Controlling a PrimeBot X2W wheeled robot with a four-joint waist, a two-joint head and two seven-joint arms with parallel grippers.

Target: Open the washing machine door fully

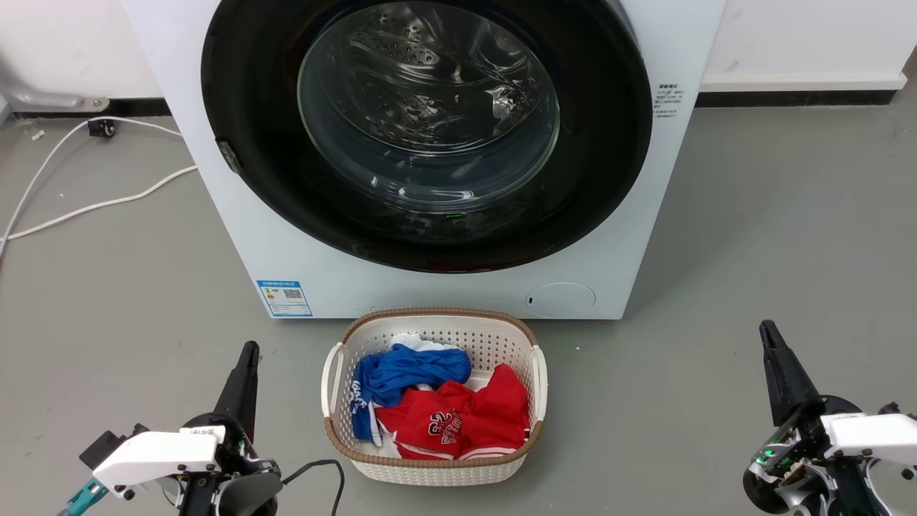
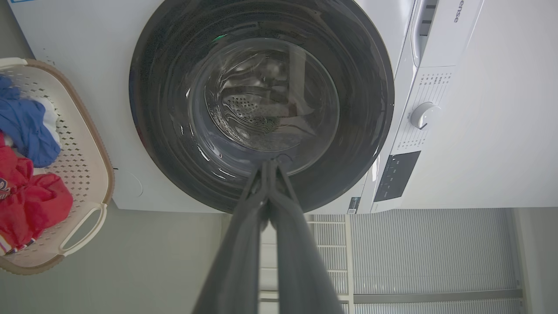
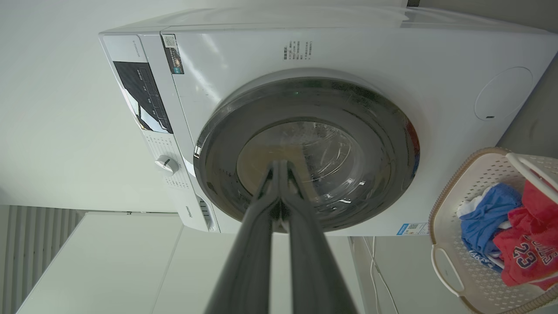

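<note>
A white front-loading washing machine (image 1: 444, 290) stands on a grey floor (image 1: 752, 236) against a pale wall. The washing machine door (image 1: 426, 129), a big glossy black disc with a clear glass bowl at its centre, is shut flat against the front; the steel drum shows through the glass.

Low on the front, a small blue label (image 1: 284, 297) carries a QR code; its print is too small to read. A round cap (image 1: 560, 299) sits low on the other side. On the top panel, beside a white dial (image 2: 423, 116), the letters "ense" (image 2: 454, 16) can be read.

A white basket (image 1: 437, 313) with a brown woven rim sits just before the machine, holding blue, white and red clothes. The red jersey (image 3: 525, 257) bears the number 23.

The left end effector (image 1: 250, 351) and the right end effector (image 1: 766, 331) hover either side of the basket, well apart from the door. Each has its two dark fingers pressed together, holding nothing.
</note>
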